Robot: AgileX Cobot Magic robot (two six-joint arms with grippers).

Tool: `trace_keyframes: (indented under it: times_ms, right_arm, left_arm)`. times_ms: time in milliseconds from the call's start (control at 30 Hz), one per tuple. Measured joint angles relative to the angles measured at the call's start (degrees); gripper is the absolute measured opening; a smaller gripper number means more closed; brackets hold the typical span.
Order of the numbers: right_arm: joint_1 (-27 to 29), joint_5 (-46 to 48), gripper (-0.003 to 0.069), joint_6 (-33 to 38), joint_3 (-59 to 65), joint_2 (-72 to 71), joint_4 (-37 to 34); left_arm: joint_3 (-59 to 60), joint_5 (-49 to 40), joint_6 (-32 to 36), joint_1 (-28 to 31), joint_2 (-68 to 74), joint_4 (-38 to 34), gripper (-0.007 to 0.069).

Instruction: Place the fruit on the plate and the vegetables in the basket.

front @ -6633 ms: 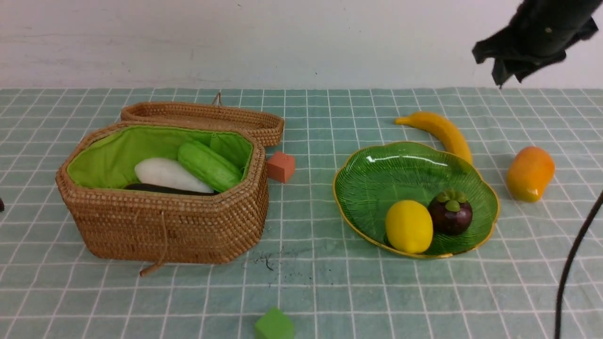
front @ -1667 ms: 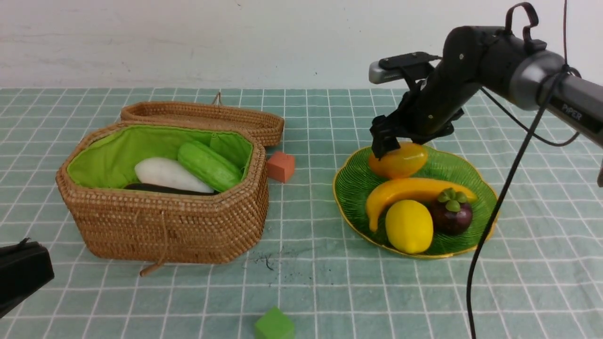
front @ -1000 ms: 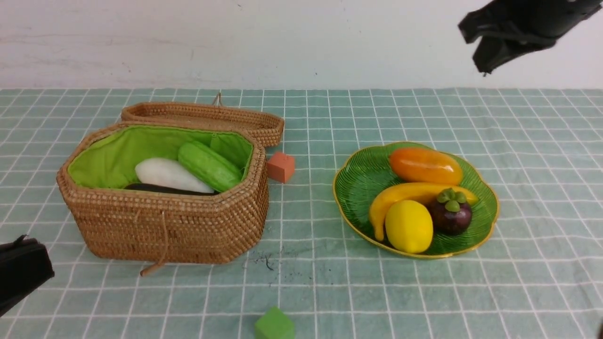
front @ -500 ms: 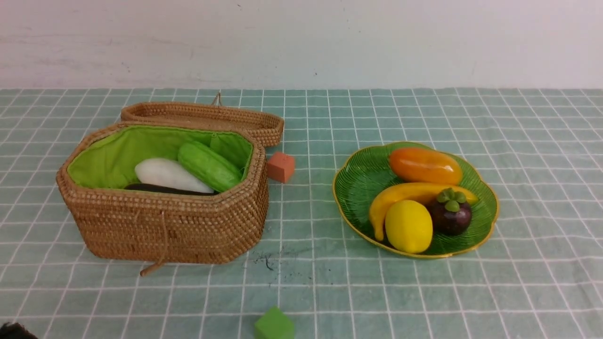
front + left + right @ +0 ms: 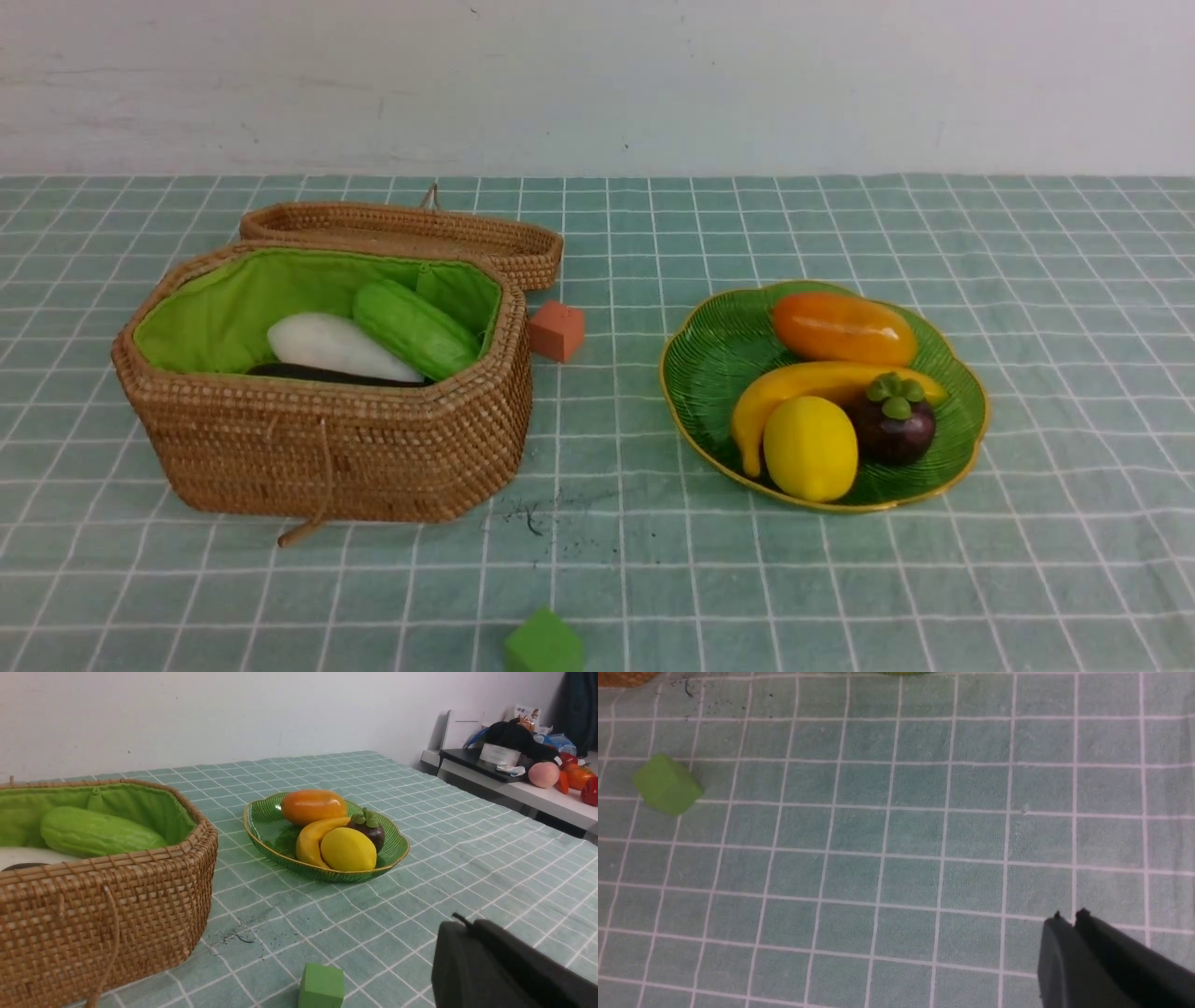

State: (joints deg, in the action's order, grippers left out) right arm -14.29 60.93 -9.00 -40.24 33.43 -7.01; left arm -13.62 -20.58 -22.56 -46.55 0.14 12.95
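Across a worktop point(image 5: 653, 579) draped in pale green cloth with a white grid, set against a plain white wall, toy produce lies sorted. A side shelf of assorted clutter shows in the left wrist view beyond the worktop's right edge.

Toward the right edge, the green leaf-veined plate point(image 5: 709, 369) with its yellow rim carries all four fruits: the orange mango point(image 5: 843, 329) at the back, the curved banana point(image 5: 803, 387) in the middle, the lemon point(image 5: 810, 448) in front, the dark mangosteen point(image 5: 893, 420) touching its side.

Toward the left edge, the wicker basket point(image 5: 327, 448) stands with its lid point(image 5: 401, 233) thrown back. Inside the green lining lie the white radish point(image 5: 336, 347), the bumpy gourd point(image 5: 414, 329) and a sliver of dark eggplant point(image 5: 317, 373); no potato is visible from here.

An orange-red cube point(image 5: 557, 330) sits just beside the basket; a green cube point(image 5: 543, 644) rests at the near edge.

The left gripper point(image 5: 460, 926) and right gripper point(image 5: 1069, 917) each show jaws closed, holding nothing, above bare cloth.
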Motion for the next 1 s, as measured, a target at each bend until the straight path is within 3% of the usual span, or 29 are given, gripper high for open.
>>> trace_keyframes:
  times_ms: [400,500,700,800,1000]
  right_arm:
    - [0.5,-1.8,0.0037,0.0,0.7,-0.8,1.1]
    - [4.7,-15.0,-0.0013,3.5,7.6,-6.4,2.1]
    - [12.0,-36.4,-0.0018,9.4,30.3,-23.7,3.3]
    - [13.0,-39.6,-0.0018,10.0,39.0,-31.2,3.5]
    - [13.1,-39.0,-0.0018,10.1,41.1,-34.0,3.8]
  left_arm:
    - [0.0,-0.1,0.0,0.0,0.0,0.0,-0.0006]
    - [0.0,-0.1,0.0,0.0,0.0,0.0,-0.0002]
    - [0.0,-0.1,0.0,0.0,0.0,0.0,0.0002]
    - [0.0,-0.1,0.0,0.0,0.0,0.0,0.0006]
    - [0.0,-0.1,0.0,0.0,0.0,0.0,0.0012]
